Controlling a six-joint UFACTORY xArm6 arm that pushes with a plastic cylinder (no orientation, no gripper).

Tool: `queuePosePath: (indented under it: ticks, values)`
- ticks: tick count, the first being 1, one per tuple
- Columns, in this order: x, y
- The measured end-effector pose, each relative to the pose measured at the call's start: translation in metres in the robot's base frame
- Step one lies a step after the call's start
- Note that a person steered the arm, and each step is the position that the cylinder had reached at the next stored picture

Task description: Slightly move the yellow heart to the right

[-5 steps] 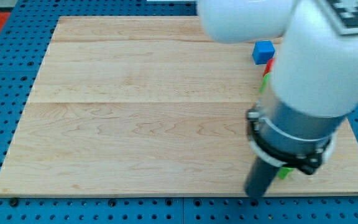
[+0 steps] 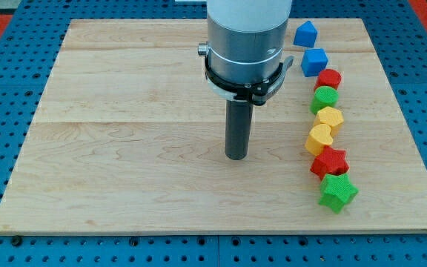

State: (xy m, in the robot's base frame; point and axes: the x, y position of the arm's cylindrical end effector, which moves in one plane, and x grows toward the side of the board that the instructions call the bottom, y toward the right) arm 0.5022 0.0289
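The yellow heart (image 2: 319, 139) lies in a column of blocks near the board's right side. My tip (image 2: 236, 156) rests on the wooden board (image 2: 124, 148), well to the left of the yellow heart and slightly lower in the view, touching no block. Above the heart sits a yellow hexagon (image 2: 330, 118). Just below it sits a red star (image 2: 329, 162).
The column runs from the top: a blue block (image 2: 305, 33), a blue cube (image 2: 314, 61), a red cylinder (image 2: 329, 78), a green cylinder (image 2: 325, 98), then the yellows, the red star and a green star (image 2: 338, 192).
The arm has moved from the board's lower right to the middle, left of the column. Blocks it was hiding now show.
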Motion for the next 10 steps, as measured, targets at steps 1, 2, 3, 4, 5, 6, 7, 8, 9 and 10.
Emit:
queuePosePath:
  ticks: [1,2,3,4,5,6,7,8,9,10]
  values:
    - [-0.022,0.042]
    - [-0.032,0.051]
    - [-0.032,0.062]
    - [-0.032,0.066]
    - [-0.020,0.076]
    - [-0.008,0.089]
    - [-0.008,0.088]
    - [-0.008,0.088]
    - [-0.008,0.091]
    - [-0.008,0.095]
